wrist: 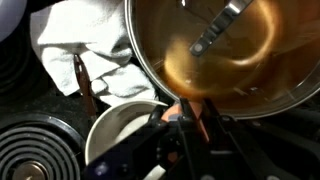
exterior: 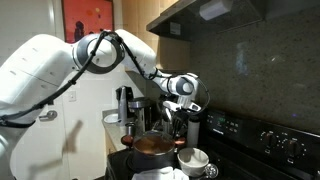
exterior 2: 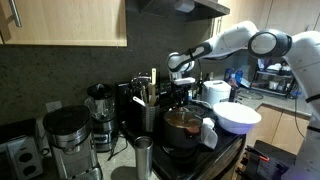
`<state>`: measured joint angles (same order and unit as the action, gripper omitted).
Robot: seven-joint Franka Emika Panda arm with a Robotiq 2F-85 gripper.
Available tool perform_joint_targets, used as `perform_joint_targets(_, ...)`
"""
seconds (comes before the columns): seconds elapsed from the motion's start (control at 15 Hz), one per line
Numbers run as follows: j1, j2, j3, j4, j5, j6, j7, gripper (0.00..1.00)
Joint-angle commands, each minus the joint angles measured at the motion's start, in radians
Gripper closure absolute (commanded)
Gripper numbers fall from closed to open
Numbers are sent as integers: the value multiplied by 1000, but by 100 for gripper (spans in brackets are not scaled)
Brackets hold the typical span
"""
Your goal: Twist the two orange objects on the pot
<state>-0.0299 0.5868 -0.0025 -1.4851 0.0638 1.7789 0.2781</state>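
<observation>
A dark pot with a glass lid (wrist: 230,50) stands on the stove and shows in both exterior views (exterior: 152,145) (exterior 2: 183,125). In the wrist view an orange knob-like piece (wrist: 172,112) sits at the pot's rim. My gripper (wrist: 190,115) has its two dark fingers closed on either side of this piece. In the exterior views the gripper (exterior: 179,115) (exterior 2: 181,100) points down at the pot's edge. The wrist view shows only one orange piece; a second one is on the other side of the pot.
A white bowl (wrist: 115,130) (exterior: 193,158) sits right beside the pot, with a white cloth (wrist: 80,50) next to it and a coil burner (wrist: 35,150) nearby. A larger white bowl (exterior 2: 238,117) is on the stove; a blender (exterior 2: 100,108) and a coffee maker (exterior 2: 65,135) crowd the counter.
</observation>
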Motion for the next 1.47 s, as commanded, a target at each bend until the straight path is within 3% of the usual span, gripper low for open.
perform_joint_targets(0.0, 32, -43, -23, -53, 37, 2, 115, 90)
perform_joint_targets(1.4, 107, -74, -58, -119, 32, 130, 677, 92)
